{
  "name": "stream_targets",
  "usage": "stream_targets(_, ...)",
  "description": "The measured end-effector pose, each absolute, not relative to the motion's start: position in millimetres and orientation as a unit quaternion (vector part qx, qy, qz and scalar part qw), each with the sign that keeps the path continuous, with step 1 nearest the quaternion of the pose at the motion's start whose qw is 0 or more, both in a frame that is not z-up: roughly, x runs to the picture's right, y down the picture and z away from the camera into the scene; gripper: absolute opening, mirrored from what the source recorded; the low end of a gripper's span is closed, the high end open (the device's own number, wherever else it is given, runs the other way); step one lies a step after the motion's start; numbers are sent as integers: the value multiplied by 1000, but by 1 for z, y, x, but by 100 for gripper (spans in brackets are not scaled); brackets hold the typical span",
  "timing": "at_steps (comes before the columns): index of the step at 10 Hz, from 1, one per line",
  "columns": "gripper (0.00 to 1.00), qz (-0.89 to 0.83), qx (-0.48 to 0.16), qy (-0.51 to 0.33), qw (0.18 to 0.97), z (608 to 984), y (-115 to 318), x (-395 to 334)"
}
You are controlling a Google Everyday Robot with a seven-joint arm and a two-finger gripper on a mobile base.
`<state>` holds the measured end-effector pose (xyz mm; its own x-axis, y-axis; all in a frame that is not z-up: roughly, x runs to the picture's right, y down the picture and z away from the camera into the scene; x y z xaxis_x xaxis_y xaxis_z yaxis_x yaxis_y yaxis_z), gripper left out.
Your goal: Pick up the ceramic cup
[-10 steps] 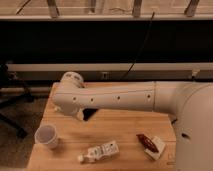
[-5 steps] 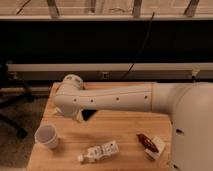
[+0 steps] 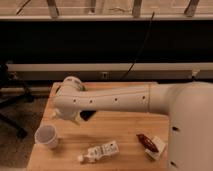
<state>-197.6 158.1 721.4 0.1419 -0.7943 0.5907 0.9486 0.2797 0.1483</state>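
No grasp yet: the small white round ceramic cup (image 3: 46,136) stands untouched at eight o'clock from the white gripper (image 3: 86,115), which is open.

From my end I can't read any text, brand or number. The white bottle (image 3: 100,151) lying on its side on the wooden table (image 3: 125,131) has dark marks on its label, but they are too blurred for me to make out. The small packet (image 3: 152,145) at the table's right edge is red-brown and white, and I can't make out any lettering on it either. The gripper (image 3: 86,115) shows white and open at the left end of the white arm (image 3: 110,100), above the left half of the table.
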Motion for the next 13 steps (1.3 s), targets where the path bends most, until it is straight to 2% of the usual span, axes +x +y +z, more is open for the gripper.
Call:
stream_targets(4,80,-592,-130,-303,736,721,163,-200)
stream_targets(13,80,-619,-135,-340,695,713,212,-215)
